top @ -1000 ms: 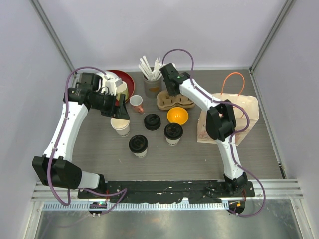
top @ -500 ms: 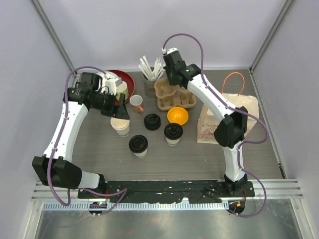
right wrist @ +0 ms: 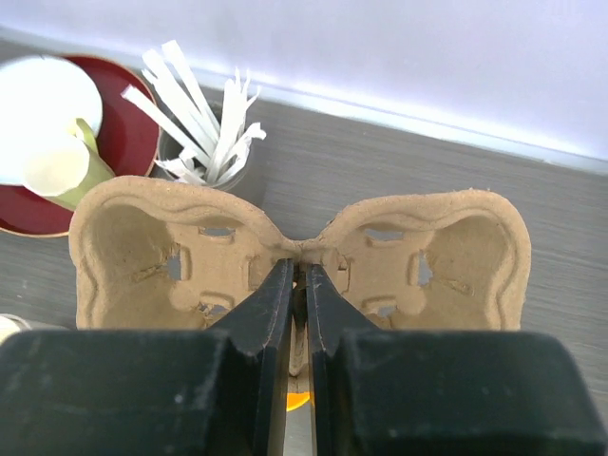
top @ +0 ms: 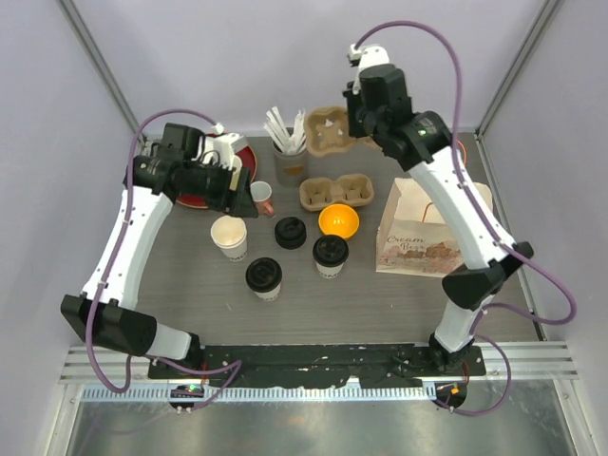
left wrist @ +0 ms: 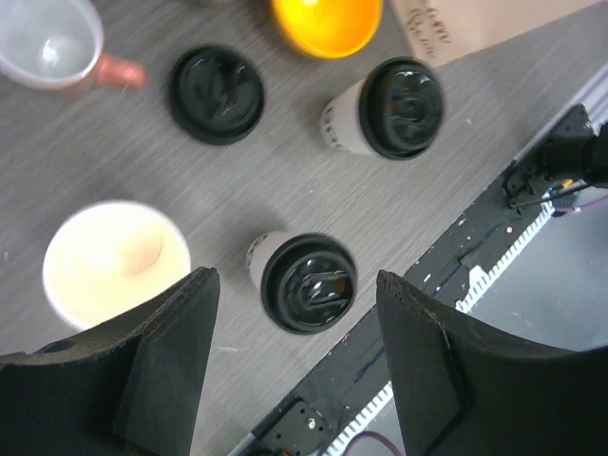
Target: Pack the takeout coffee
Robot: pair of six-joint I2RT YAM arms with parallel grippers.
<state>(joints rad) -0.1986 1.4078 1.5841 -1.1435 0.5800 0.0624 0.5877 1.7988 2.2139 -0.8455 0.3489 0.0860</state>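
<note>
Above and behind the orange bowl (top: pixel 339 220), the right gripper (right wrist: pixel 297 277) is pinched narrow on the centre ridge of a 2-well pulp carrier (right wrist: pixel 171 252), which it holds clear of the table. The left gripper (left wrist: pixel 294 285) hangs to the bowl's left, jaws wide, holding nothing. Upright on the table, cup 1 (top: pixel 330 255) stands just on the bowl's near side and cup 2 (top: pixel 263 276) further to the near-left; each is cream paper, tapered, black-lidded. Judged step: lifting the carrier up off another one. It should land level, wells upward, near the cups and clear of the loose lid (top: pixel 290 232) and bag (top: pixel 427 233). The thin ridge grip may let it swing, so slow travel is advisable.
</note>
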